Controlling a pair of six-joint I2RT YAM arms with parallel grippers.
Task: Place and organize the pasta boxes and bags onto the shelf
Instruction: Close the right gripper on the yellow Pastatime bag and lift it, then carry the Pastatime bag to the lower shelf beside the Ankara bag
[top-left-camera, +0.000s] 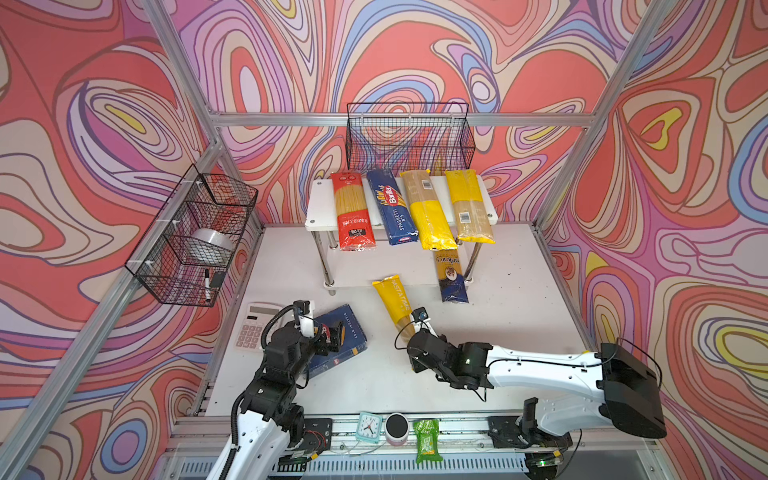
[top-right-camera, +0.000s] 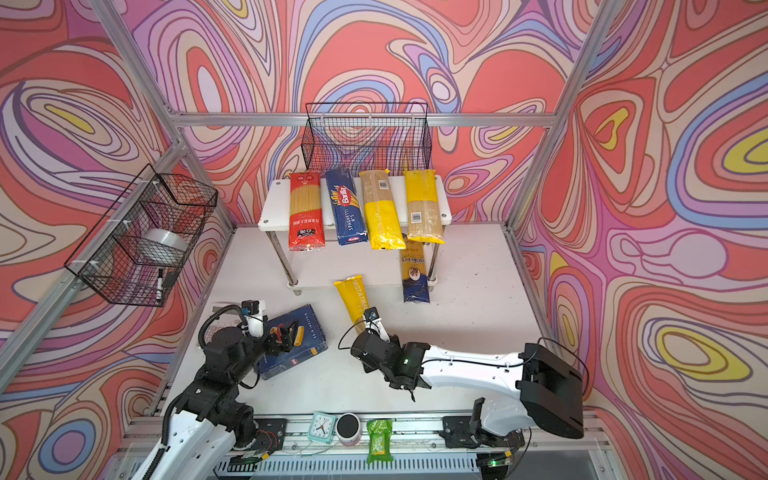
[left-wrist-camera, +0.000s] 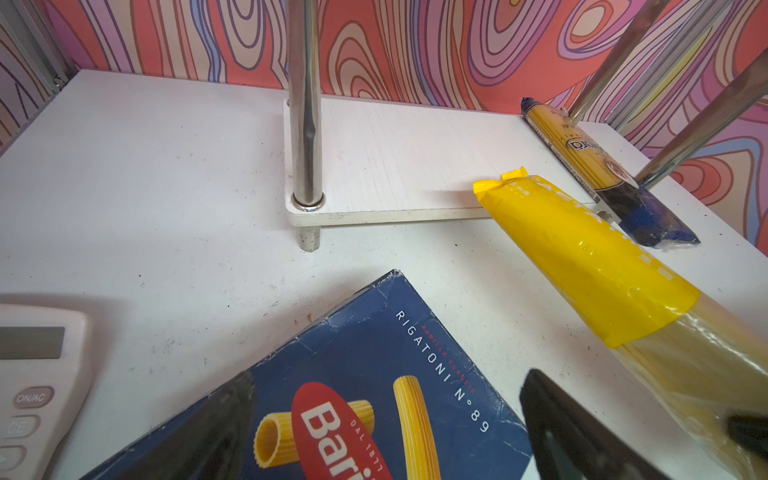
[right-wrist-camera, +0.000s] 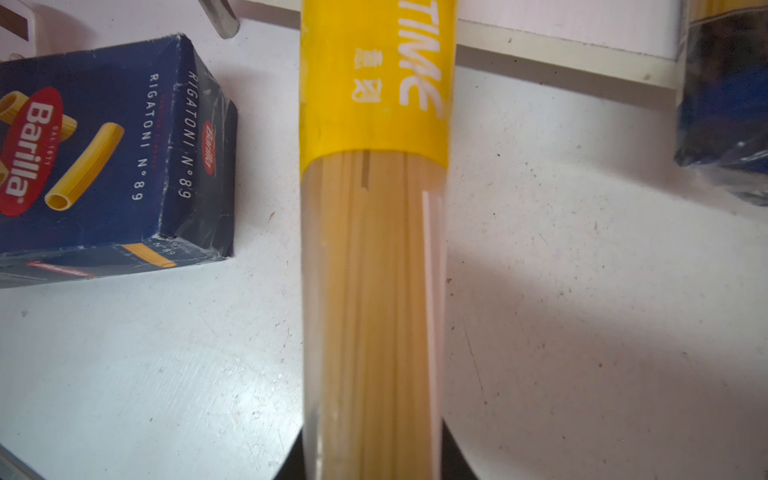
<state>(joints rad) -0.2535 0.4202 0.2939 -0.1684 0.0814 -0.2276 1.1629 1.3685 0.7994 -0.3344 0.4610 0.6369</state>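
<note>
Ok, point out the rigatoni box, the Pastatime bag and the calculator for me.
rigatoni box (right-wrist-camera: 104, 158), right wrist view, on its printed top face.
Pastatime bag (top-left-camera: 395, 299), in a top view, on its yellow printed end.
calculator (left-wrist-camera: 70, 365), left wrist view, on its pale casing.

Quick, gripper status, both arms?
Left gripper: open, fingers spread above the dark blue cardboard Barilla rigatoni box.
Right gripper: closed on the long yellow-and-clear plastic Pastatime spaghetti bag.

the rigatoni box (top-left-camera: 352, 332) lies between the calculator (top-left-camera: 251, 328) and the pastatime bag (top-left-camera: 395, 297), all before the shelf (top-left-camera: 322, 203).
</note>
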